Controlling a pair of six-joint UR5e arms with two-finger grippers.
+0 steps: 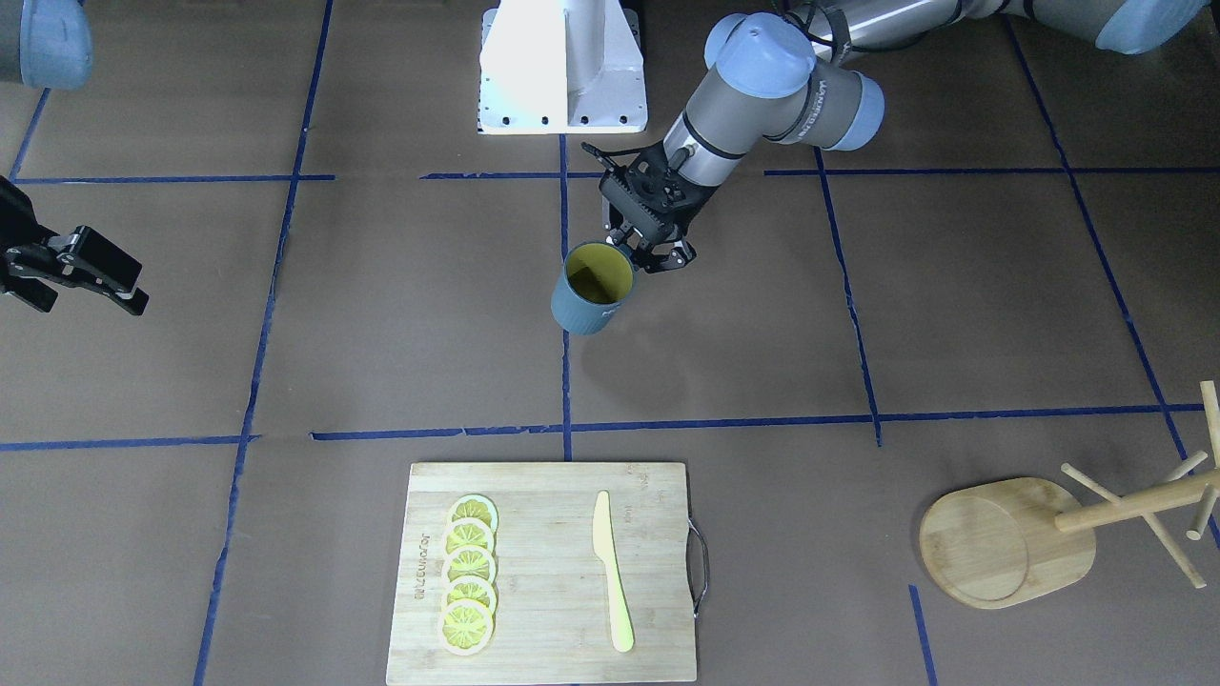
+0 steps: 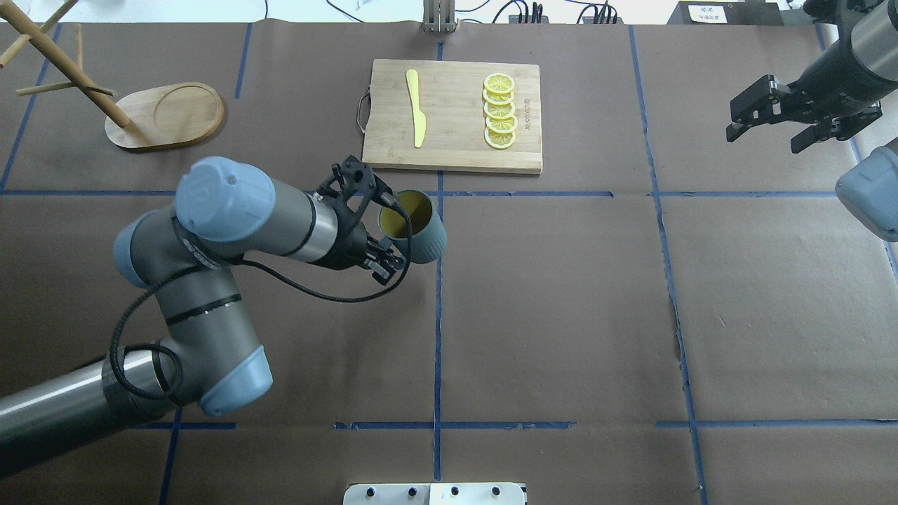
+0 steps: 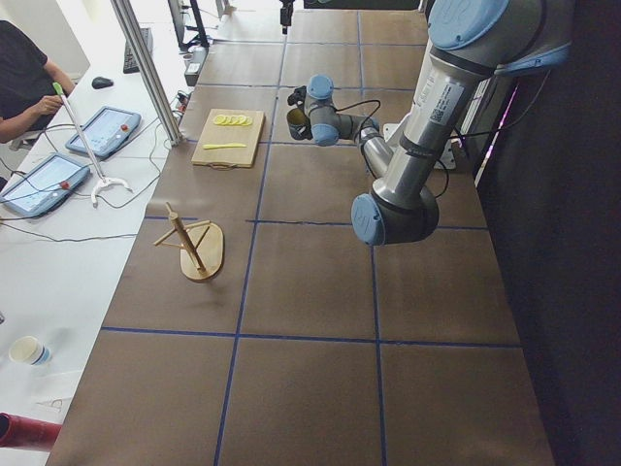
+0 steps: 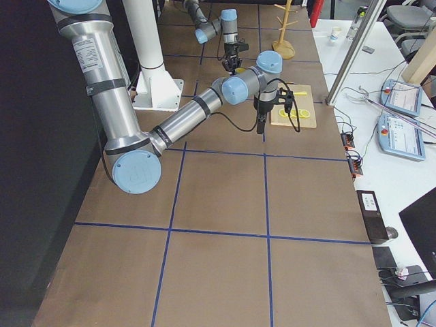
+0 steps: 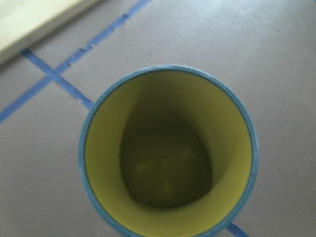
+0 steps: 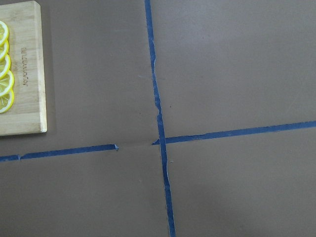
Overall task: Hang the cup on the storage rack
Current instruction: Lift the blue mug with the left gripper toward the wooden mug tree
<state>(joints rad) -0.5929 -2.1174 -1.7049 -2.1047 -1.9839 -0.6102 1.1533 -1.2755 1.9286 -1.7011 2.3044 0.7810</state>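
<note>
The dark blue-grey cup (image 1: 589,288) with a yellow-green inside hangs tilted at the table's middle, its mouth turned toward my left arm. It also shows in the overhead view (image 2: 415,226). My left gripper (image 1: 650,252) is shut on the cup's near side; the cup's lettering shows in the front view. The left wrist view looks straight down into the cup (image 5: 168,153). The bamboo storage rack (image 1: 1006,541) stands far off at my left front corner, its pegs bare (image 2: 165,116). My right gripper (image 2: 775,119) hangs open and empty at the far right.
A bamboo cutting board (image 2: 452,151) with several lemon slices (image 2: 499,111) and a yellow knife (image 2: 415,105) lies just beyond the cup. Blue tape lines cross the brown table cover. The robot's white base (image 1: 562,67) is at the near edge.
</note>
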